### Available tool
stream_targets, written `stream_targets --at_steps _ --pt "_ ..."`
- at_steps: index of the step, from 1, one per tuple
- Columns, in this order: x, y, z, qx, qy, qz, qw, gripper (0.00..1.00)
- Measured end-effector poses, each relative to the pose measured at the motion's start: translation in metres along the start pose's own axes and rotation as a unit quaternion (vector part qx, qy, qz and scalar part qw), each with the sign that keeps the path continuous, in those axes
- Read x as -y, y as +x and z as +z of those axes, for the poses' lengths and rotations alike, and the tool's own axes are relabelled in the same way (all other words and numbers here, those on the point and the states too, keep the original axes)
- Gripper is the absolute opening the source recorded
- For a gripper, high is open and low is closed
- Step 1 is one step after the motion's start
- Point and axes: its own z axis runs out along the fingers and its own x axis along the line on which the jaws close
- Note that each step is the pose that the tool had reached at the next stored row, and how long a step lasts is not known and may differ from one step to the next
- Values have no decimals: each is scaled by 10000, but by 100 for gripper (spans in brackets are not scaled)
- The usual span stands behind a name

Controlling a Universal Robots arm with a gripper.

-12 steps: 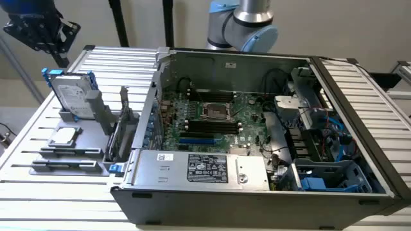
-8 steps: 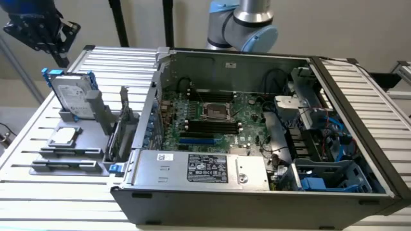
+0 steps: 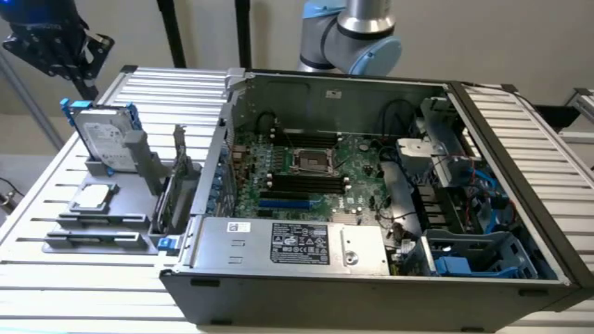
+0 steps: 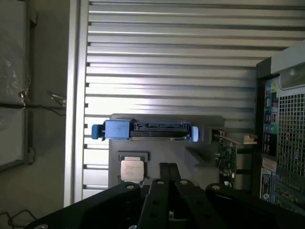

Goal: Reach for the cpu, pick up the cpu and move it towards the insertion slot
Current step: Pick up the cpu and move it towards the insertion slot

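The black tool (image 4: pixel 168 166), fingers pressed together, is hovering above the grey stand; the small silvery square cpu (image 4: pixel 132 170) is lying near its edge.

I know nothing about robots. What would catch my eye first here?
The big open computer case sits in the middle of the exterior view, its green board and shiny insertion slot laid bare. On the exterior view's left, the small silvery cpu lies on a grey stand, with the dark claw hanging above it.

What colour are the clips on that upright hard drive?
The clips are bright blue, clearest in the wrist view.
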Motion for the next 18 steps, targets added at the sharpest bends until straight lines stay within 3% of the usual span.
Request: stream_targets --at_steps 8,14,18 --pt "148 256 52 0 0 0 10000 11" --pt "275 315 45 0 1 0 10000 11" --pt "308 349 53 -15 17 -3 10000 11"
